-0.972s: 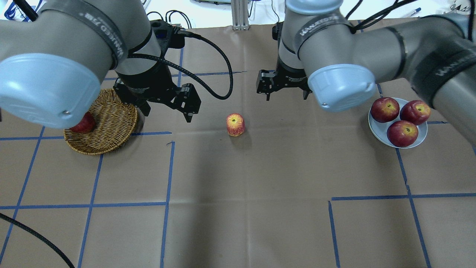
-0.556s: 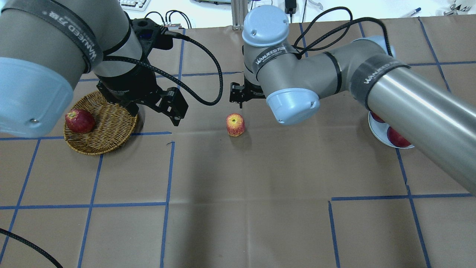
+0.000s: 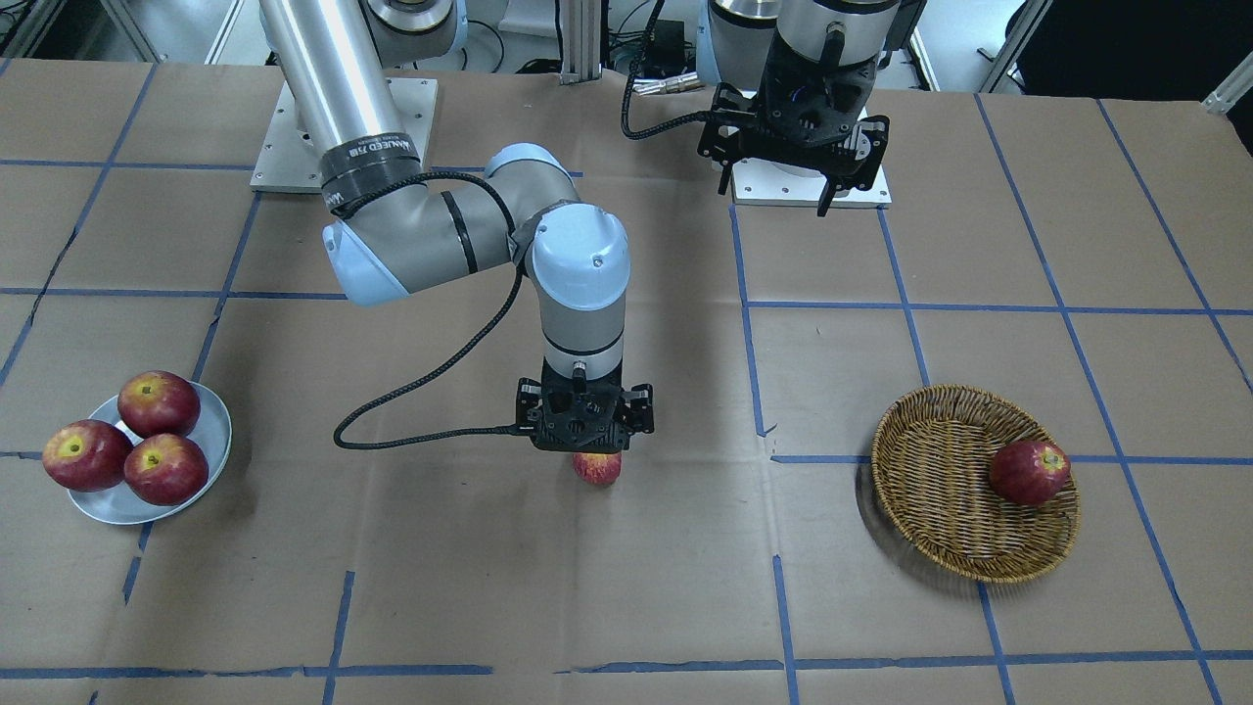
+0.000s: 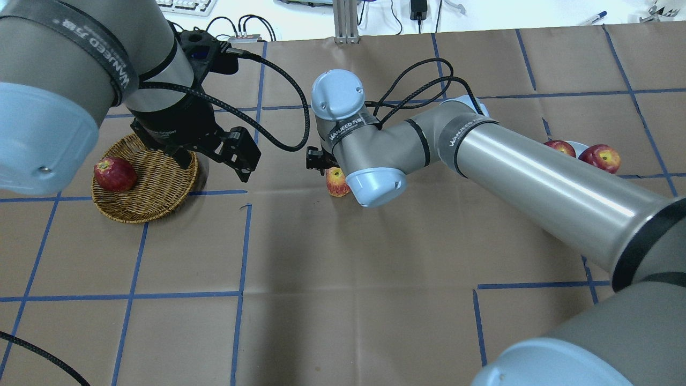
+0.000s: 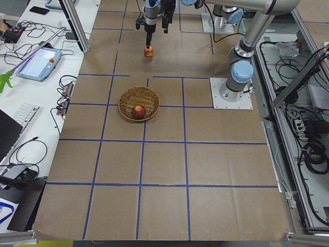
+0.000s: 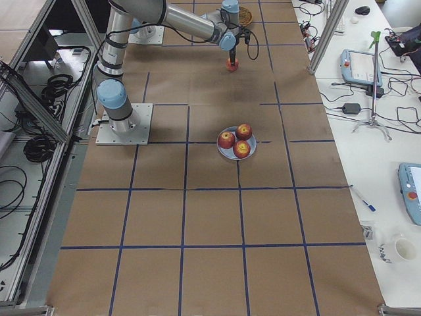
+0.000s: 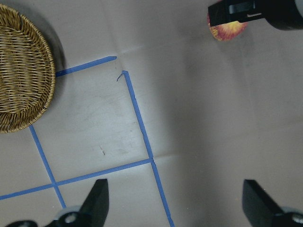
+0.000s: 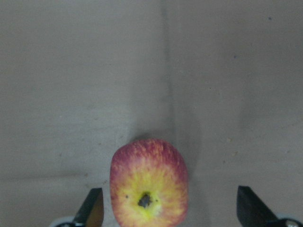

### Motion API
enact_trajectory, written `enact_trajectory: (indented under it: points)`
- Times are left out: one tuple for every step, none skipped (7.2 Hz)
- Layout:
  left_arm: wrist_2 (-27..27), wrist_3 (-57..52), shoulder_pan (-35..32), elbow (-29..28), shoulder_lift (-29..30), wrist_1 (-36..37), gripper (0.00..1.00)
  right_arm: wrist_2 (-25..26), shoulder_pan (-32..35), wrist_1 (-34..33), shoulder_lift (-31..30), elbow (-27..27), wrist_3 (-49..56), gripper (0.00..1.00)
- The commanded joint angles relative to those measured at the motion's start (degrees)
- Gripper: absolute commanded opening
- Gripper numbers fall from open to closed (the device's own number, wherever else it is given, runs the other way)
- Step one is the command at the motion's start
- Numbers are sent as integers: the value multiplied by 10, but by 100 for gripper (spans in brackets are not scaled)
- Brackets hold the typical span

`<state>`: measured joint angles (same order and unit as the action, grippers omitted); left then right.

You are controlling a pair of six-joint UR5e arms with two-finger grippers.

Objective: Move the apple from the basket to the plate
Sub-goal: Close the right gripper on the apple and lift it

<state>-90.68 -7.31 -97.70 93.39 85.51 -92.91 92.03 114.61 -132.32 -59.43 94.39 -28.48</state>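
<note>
The apple (image 8: 149,189), pale red with a yellow blush round its stem end, stands on the brown paper at mid-table (image 3: 597,468), outside the basket. My right gripper (image 3: 585,443) hangs straight over it, open, one finger on each side (image 8: 169,198), not touching. In the overhead view the apple (image 4: 335,182) shows partly under the right wrist. The wicker basket (image 3: 940,509) holds one dark red apple (image 3: 1028,471). My left gripper (image 4: 220,166) is open and empty, raised beside the basket (image 4: 155,209). The plate (image 3: 108,504) holds three dark red apples.
Blue tape lines cross the paper-covered table. The right arm's long forearm (image 4: 536,182) stretches over the table's right half and hides most of the plate in the overhead view. A black cable (image 4: 284,107) loops from the left wrist.
My right arm has swung left from near the plate and come down over the apple. My left arm has drawn back a little, uncovering the dark apple in the basket.
</note>
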Motion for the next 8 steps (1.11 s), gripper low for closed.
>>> enact_trajectory:
  points:
    - [1, -1, 12, 1, 0, -1, 99, 1, 6, -21, 32, 1, -3, 100]
    - [1, -1, 13, 1, 0, -1, 99, 2, 6, -31, 38, 2, -3, 91]
    - [1, -1, 13, 1, 0, -1, 99, 3, 6, -30, 42, 1, -3, 70]
    - [1, -1, 13, 1, 0, -1, 99, 3, 4, -28, 35, 2, 1, 52]
    - [1, -1, 13, 1, 0, -1, 99, 6, -7, -23, 19, 4, 8, 51]
    - [1, -1, 13, 1, 0, -1, 99, 16, -24, 1, -6, 6, 12, 51]
    - [1, -1, 13, 1, 0, -1, 99, 17, -57, 49, -40, 9, 54, 52]
    - [1, -1, 13, 1, 0, -1, 99, 17, -103, 88, -74, 14, 109, 52]
